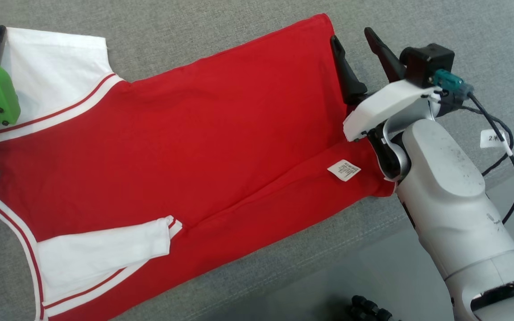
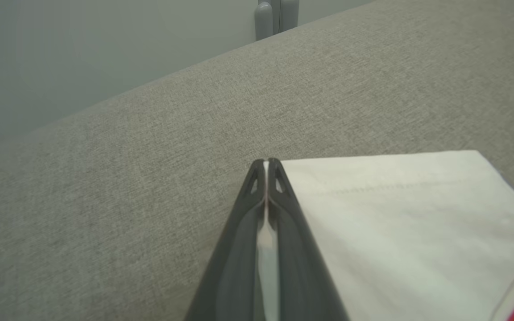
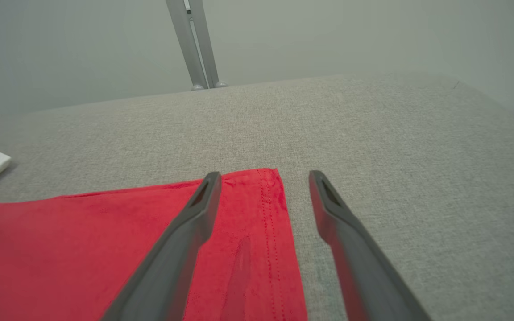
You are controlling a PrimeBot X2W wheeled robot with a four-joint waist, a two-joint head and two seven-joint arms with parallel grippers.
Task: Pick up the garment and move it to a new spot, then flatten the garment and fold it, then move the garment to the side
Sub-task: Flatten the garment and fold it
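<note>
Garment [image 1: 185, 147] lengthwise diagonal, hem [image 1: 321, 31] toward upper right

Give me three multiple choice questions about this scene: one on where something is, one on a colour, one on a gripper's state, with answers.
1. Where is the right gripper?
A) at the garment's red hem
B) under the garment
C) away from the garment
2. What colour is the garment's body?
A) blue
B) red
C) green
3. The left gripper is:
A) wide open
B) shut on nothing
C) shut on the white sleeve

Answers: 1 A, its open jaws straddle the hem's edge; 2 B, the body is red with white sleeves; 3 C, white cloth shows between its shut jaws.
</note>
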